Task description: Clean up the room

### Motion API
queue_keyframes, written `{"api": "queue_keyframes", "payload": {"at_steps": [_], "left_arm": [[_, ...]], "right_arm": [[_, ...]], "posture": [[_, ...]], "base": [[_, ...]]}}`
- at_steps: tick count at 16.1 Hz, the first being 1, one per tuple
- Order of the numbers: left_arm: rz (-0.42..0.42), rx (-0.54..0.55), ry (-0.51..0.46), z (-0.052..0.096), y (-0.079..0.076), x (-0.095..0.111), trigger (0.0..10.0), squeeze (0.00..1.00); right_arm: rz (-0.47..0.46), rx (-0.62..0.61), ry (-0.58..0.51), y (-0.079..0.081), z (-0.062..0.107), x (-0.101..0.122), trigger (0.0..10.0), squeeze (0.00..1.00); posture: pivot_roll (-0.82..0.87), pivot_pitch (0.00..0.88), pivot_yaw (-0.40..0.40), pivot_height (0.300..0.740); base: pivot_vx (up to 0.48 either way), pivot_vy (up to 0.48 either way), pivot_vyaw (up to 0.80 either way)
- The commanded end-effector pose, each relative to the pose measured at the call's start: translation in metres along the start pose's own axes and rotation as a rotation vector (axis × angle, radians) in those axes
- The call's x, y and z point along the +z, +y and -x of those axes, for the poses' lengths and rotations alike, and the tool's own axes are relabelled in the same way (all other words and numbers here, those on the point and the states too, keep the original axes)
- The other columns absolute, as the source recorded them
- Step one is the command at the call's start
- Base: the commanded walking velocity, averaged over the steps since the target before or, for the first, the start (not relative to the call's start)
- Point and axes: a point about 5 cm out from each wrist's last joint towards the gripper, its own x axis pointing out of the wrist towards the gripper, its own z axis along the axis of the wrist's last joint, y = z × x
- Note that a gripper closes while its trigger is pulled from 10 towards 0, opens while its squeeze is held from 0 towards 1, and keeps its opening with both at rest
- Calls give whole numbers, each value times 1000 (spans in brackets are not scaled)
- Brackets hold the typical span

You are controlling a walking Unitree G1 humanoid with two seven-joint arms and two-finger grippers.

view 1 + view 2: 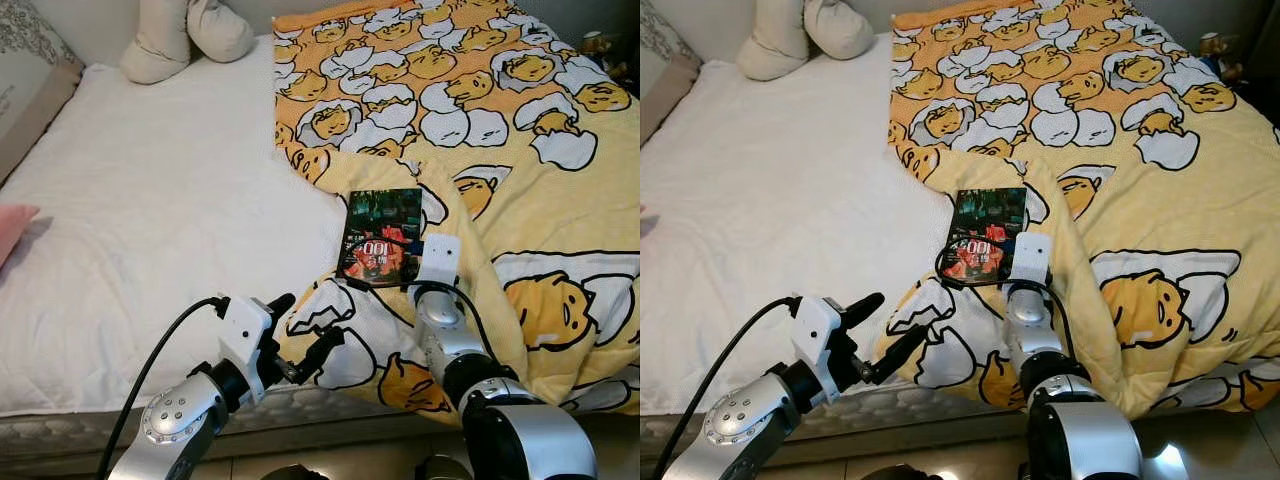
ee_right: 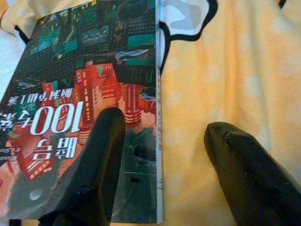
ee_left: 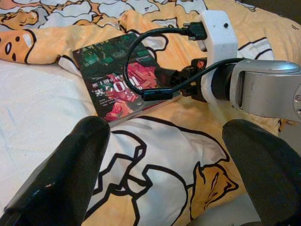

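One book (image 1: 381,236) lies on the yellow egg-print blanket (image 1: 520,150) at the edge of the white bed (image 1: 150,220); its dark cover reads "100" in large white numerals among Chinese characters. Right gripper (image 2: 160,155) spreads open, one finger over the cover, the other over blanket. Left gripper (image 1: 305,335) hovers open and empty near the blanket's corner.

Colours and patterns, bed surface

Blanket (image 1: 520,150): yellow-orange, printed with white-and-yellow egg figures outlined in black. Sheet (image 1: 160,220): plain white. Book (image 1: 380,236) cover: dark green above, red-orange below, white "100" lettering. Pillows (image 1: 185,35): beige. My pincers' fingers (image 1: 330,350) black; arms silver, wrist housings white.
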Motion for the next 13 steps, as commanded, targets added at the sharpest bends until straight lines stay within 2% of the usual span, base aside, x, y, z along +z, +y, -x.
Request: {"api": "queue_keyframes", "payload": {"at_steps": [1, 5, 8, 9, 11, 13], "left_arm": [[-20, 11, 4, 3, 3, 1, 10000, 0], [-21, 15, 4, 4, 3, 2, 10000, 0], [-21, 17, 5, 4, 3, 1, 10000, 0], [-20, 18, 6, 5, 2, 2, 10000, 0], [-20, 20, 8, 5, 3, 1, 10000, 0], [-20, 21, 9, 6, 3, 1, 10000, 0]], "right_arm": [[-18, 27, 37, 8, 2, -6, 10000, 1000], [-34, 63, 37, 12, 2, -5, 10000, 1000], [-12, 76, 46, 15, 3, -6, 10000, 1000], [-22, 85, 55, 16, 3, -7, 10000, 0], [-17, 109, 58, 19, 4, -7, 10000, 0], [35, 115, 6, 21, 3, 0, 10000, 0]], "posture": [[40, 89, 205, 740], [43, 93, 204, 740], [44, 95, 204, 740], [49, 100, 205, 740], [50, 101, 205, 740], [49, 96, 203, 740]], "base": [[0, 0, 0], [0, 0, 0], [0, 0, 0], [0, 0, 0], [0, 0, 0], [0, 0, 0]]}}
